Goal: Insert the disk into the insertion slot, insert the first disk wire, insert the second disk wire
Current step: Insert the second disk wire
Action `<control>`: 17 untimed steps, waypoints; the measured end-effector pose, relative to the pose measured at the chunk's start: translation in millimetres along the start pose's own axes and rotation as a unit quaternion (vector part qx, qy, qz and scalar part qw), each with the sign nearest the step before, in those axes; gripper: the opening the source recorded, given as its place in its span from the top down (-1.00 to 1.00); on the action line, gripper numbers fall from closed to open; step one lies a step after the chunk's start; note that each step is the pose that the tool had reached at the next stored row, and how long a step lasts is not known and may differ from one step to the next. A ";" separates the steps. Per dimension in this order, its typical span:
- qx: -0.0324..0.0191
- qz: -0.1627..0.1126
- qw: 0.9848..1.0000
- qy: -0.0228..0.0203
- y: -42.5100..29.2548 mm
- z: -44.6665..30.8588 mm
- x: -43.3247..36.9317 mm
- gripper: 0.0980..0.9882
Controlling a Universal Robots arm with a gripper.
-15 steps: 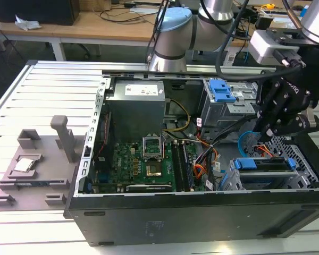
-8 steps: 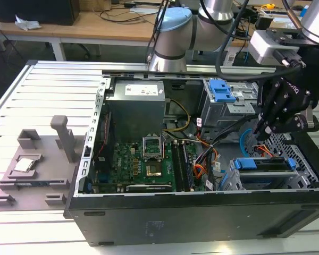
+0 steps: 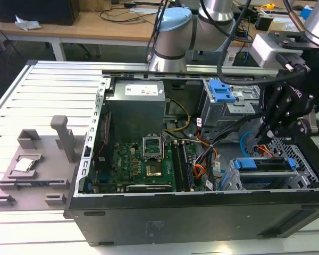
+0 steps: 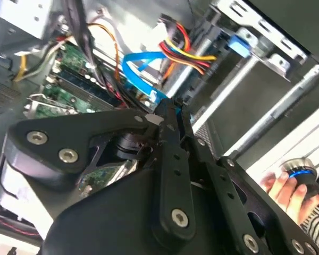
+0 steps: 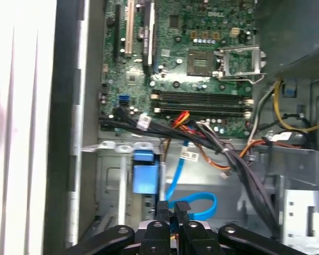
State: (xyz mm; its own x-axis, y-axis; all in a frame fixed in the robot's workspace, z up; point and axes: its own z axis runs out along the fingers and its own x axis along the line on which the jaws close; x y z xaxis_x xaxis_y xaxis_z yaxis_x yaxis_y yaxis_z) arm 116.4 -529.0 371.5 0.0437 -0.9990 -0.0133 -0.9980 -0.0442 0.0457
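The disk [image 3: 260, 166], in its blue carrier, lies inside the insertion slot [image 3: 229, 178] at the exterior view's lower right of the open computer case. My black gripper [image 3: 261, 140] hangs just above the disk's rear end. In both wrist views the fingers [image 5: 165, 208] stand close together. The second disk wire [image 5: 202, 201], a flat light-blue loop, ends right at the fingertips [image 4: 170, 106], which look shut on its end. The first disk wire [image 4: 182, 47], an orange, red and black bundle, runs beside the cage just beyond the blue cable [image 4: 141, 64].
The motherboard [image 3: 149, 159] and power supply [image 3: 135, 106] occupy the case's left half. A larger grey cage with a blue clip [image 3: 221, 93] stands behind the gripper. A grey fixture [image 3: 32, 170] lies on the table's left. A hand [image 4: 279, 186] holds a knob outside the case.
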 end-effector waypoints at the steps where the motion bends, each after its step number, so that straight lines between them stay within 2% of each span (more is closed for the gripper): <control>1: 0.000 0.000 1.000 0.000 0.2 2.3 6.6 0.86; 2: 0.000 0.000 1.000 -0.001 0.2 4.4 11.1 0.86; 4: 0.000 0.000 1.000 -0.003 -1.6 9.9 15.3 0.86; 6: -0.001 0.000 1.000 -0.003 -9.6 15.9 15.8 0.86; 10: -0.001 0.000 1.000 -0.003 -15.1 22.5 11.5 0.86; 17: -0.001 0.000 1.000 -0.003 -16.3 26.3 9.2 0.86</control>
State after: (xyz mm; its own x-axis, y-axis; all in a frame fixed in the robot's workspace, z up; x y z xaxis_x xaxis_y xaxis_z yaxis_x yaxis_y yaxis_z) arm 131.9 -537.2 344.3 0.0437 -0.9989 -0.0188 -0.9979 -0.0445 0.0476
